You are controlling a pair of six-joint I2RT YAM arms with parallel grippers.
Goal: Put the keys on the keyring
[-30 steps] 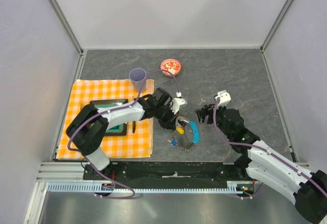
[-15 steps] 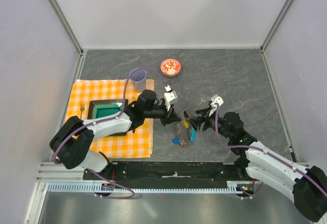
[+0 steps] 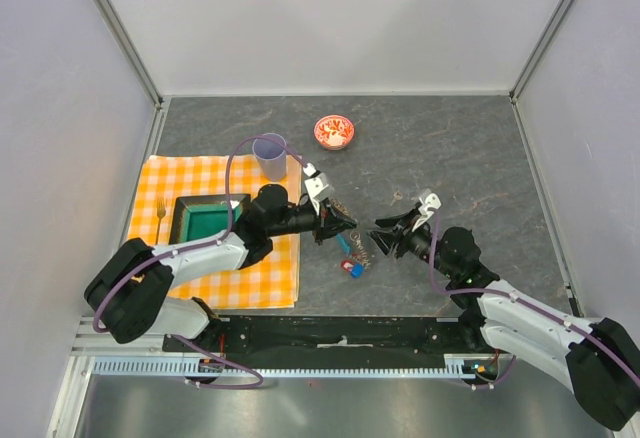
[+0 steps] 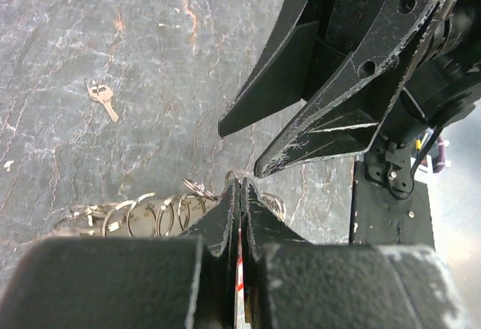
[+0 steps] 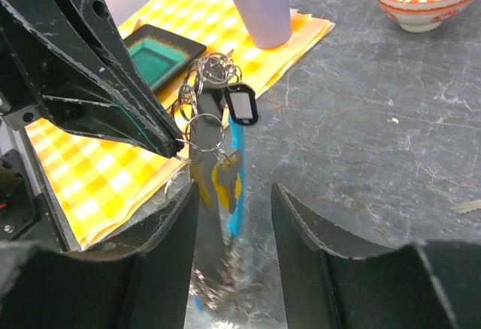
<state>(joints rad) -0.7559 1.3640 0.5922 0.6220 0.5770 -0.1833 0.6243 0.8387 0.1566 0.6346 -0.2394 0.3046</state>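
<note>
- left claw (image 4: 240,197) pinched shut on the thin grey wire keyring (image 5: 237,216) with its light-blue crescent, silvery tagged keys (image 5: 204,164) dangling just below
- right claw (image 5: 234,190) partly open, just short of that bunch

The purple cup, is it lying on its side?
No, the purple cup stands upright at the edge of the checked cloth.
</note>
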